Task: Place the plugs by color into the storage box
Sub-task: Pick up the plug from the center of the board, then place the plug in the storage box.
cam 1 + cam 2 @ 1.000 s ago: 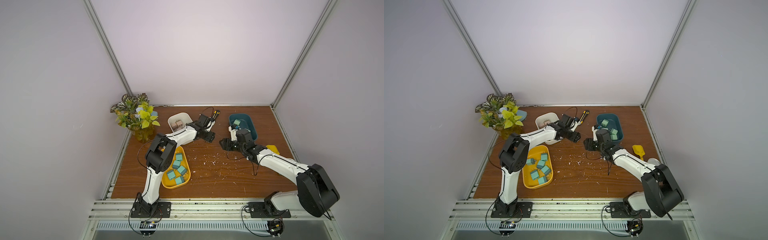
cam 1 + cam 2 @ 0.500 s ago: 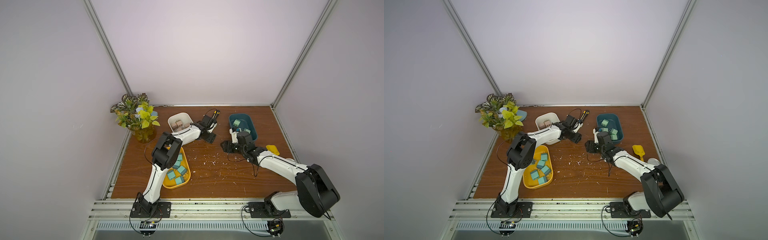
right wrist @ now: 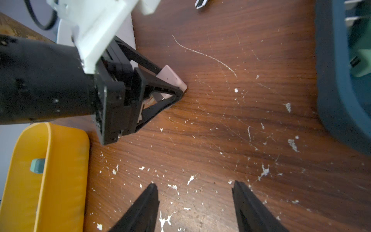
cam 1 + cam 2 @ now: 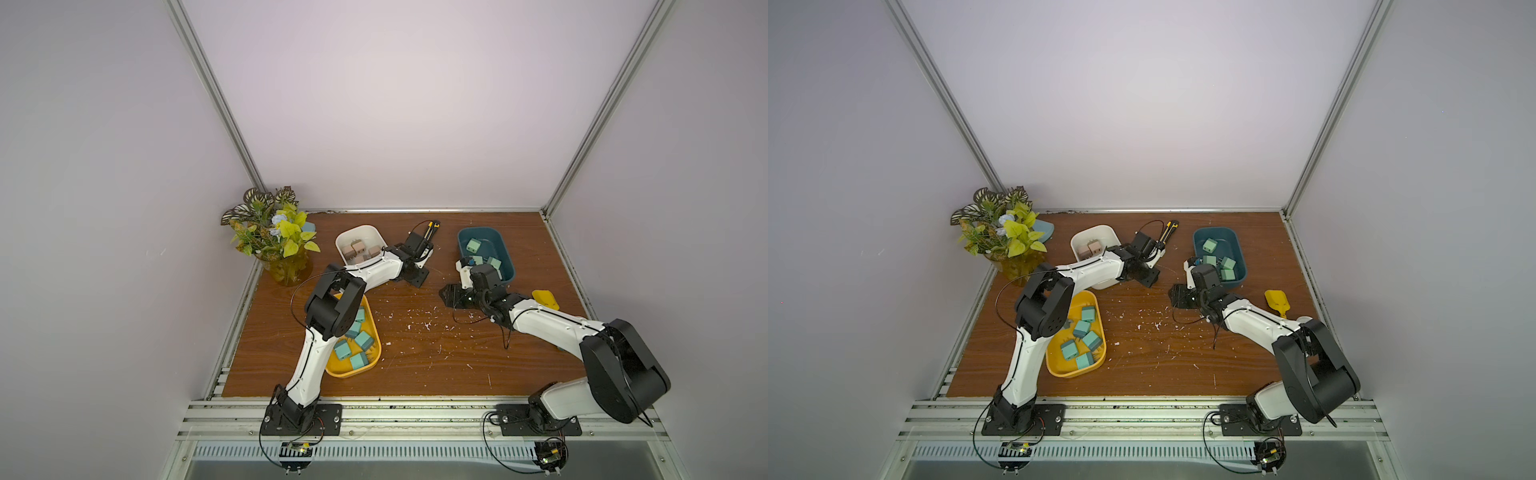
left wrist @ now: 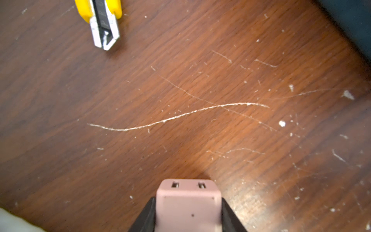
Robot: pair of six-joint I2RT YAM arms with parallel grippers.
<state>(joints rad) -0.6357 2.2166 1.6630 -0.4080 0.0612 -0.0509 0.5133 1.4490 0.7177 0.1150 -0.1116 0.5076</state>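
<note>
Nearest, the yellow tray (image 4: pixel 351 372) holds the teal plugs (image 4: pixel 364 340) — one colour per container. Past it the right gripper (image 3: pixel 194 186) hangs over bare wood, jaws apart and empty, likely staying out of the way. The left gripper (image 5: pixel 188 219) is clamped on a pink plug (image 5: pixel 188 196) by its two sides, low at the table just beside the white bowl (image 4: pixel 359 228) of matching pink ones, where it probably belongs. Farther off, the blue bin (image 4: pixel 510 266) holds the green plugs (image 4: pixel 473 245). The brown table (image 4: pixel 436 357) is scratched and flecked white — pale lilac walls (image 4: pixel 395 104) close it in.
</note>
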